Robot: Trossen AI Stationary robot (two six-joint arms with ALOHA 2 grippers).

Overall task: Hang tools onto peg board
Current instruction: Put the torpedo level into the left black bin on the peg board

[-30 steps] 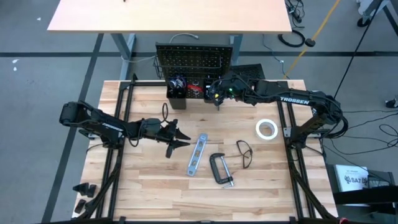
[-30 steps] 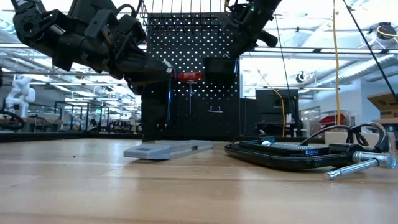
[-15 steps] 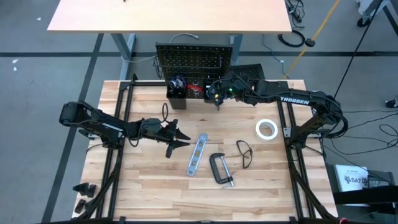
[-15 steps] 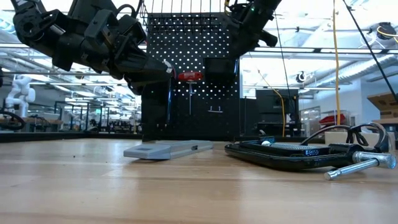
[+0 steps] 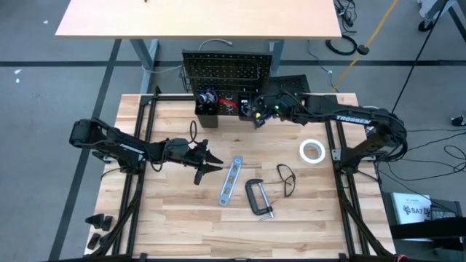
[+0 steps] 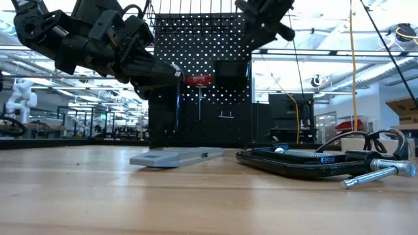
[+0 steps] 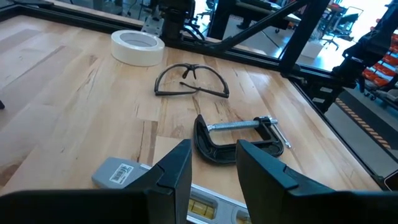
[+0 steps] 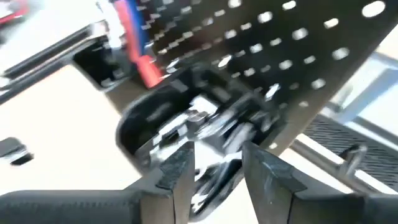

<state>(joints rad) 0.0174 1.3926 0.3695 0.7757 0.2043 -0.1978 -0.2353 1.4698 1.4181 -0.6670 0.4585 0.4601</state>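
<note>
The black peg board (image 5: 227, 70) stands at the table's far edge, with two black bins (image 5: 207, 108) on its lower part holding tools. A red-handled screwdriver (image 6: 200, 80) hangs on it. My right gripper (image 5: 256, 116) is open and empty just in front of the right bin (image 8: 186, 118). My left gripper (image 7: 214, 168) is open and empty, hovering above the table left of the blue-silver level (image 5: 231, 180). The level, the black C-clamp (image 5: 258, 197), the glasses (image 5: 286, 178) and the white tape roll (image 5: 312, 151) lie flat on the table.
The table's black frame rails (image 5: 138, 145) run along its left and right sides. Bare wood lies at the table's near edge and near left. A second tan table (image 5: 196, 18) stands beyond the peg board.
My right gripper has drawn back a little toward the table's right edge, away from the right bin, and opened partway. Nothing on the table has moved.
</note>
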